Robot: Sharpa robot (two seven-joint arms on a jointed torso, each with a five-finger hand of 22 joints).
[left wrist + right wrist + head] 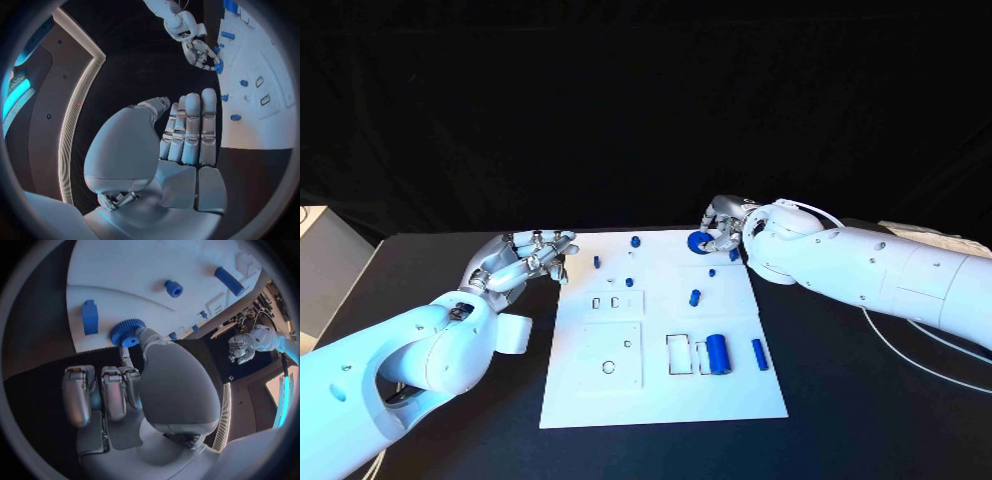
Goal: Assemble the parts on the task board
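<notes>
Pinching a small blue toothed plastic gear, my right hand sits at the flat white task board's far edge; my left hand, fingers apart, holds nothing beside that board.

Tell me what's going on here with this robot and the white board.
The robot is assembling blue parts on the white task board. Its right hand holds a blue gear in its fingers at the board's far edge. The left hand is beside the board's left side, holding nothing. Other blue parts, including a cylinder, lie on the board.
</notes>
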